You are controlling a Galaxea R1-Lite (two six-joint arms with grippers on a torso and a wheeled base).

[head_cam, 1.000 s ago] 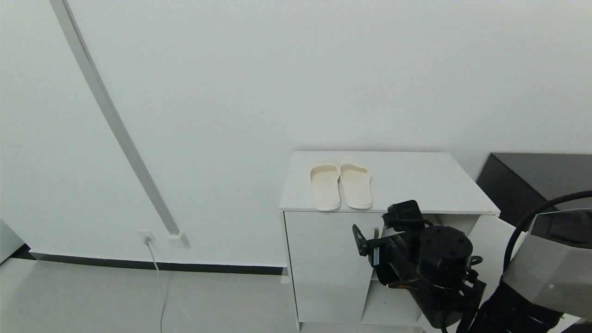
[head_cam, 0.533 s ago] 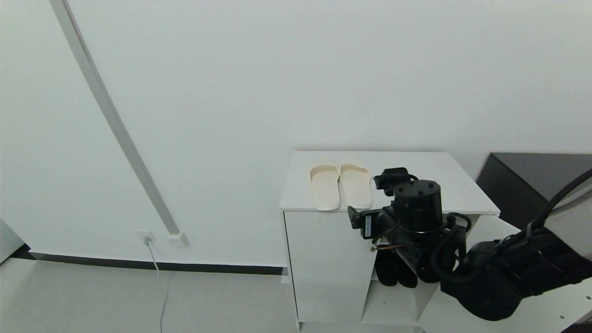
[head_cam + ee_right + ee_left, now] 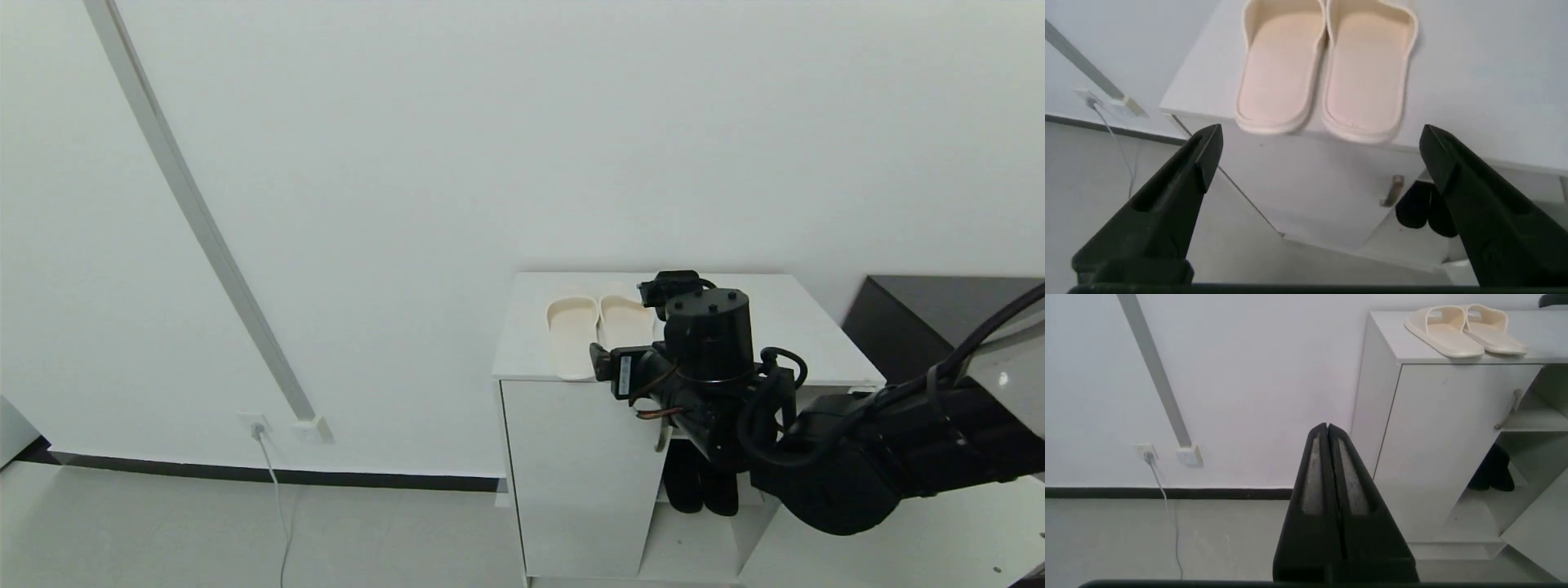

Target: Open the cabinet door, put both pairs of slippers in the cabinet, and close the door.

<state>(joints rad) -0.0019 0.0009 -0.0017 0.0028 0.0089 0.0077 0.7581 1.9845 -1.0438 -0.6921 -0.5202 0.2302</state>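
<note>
Two cream slippers (image 3: 1360, 69) ahead of right pincer (image 3: 1319, 135) (wide)

on the cabinet (image 3: 816, 335) top toward 9 o'clock, one slipper pair (image 3: 589, 333); inside, at its 5 o'clock, second slipper pair (image 3: 700, 490).

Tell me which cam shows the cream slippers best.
Right wrist view: the cream slippers lie close but cut off at the top, seen from above, on the cabinet top, framed by the open right gripper. Head view: the right arm covers part of one slipper. Left wrist view: both show, far off and at a flat angle.
</note>
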